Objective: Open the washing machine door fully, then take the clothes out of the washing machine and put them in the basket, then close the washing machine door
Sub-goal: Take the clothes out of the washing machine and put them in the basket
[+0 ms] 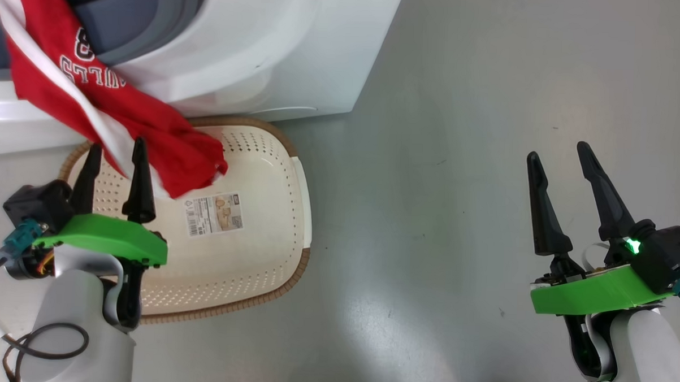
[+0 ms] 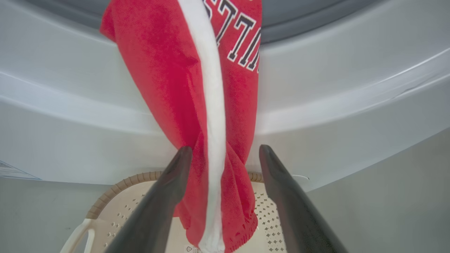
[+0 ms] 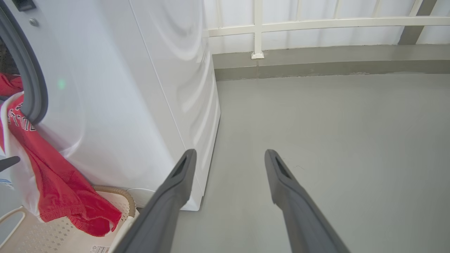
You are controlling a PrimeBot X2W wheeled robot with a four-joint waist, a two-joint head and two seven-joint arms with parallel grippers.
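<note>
A red jersey (image 1: 122, 104) with a white stripe and lettering hangs out of the washing machine (image 1: 277, 42) mouth, its lower end draped into the cream basket (image 1: 259, 239) on the floor below. My left gripper (image 1: 117, 143) is open over the basket's left side. In the left wrist view the jersey (image 2: 165, 70) hangs loose between the spread fingers of the left gripper (image 2: 225, 149). My right gripper (image 1: 558, 150) is open over bare floor to the right. More red cloth (image 3: 8, 84) lies inside the drum. The washing machine door is out of view.
The basket's brown rim (image 2: 116, 189) sits tight against the machine's white front (image 2: 351, 88). Grey floor (image 1: 458, 218) spreads to the right of the machine. A low kerb and white railing (image 3: 256, 31) close off the far side beyond my right gripper (image 3: 230, 151).
</note>
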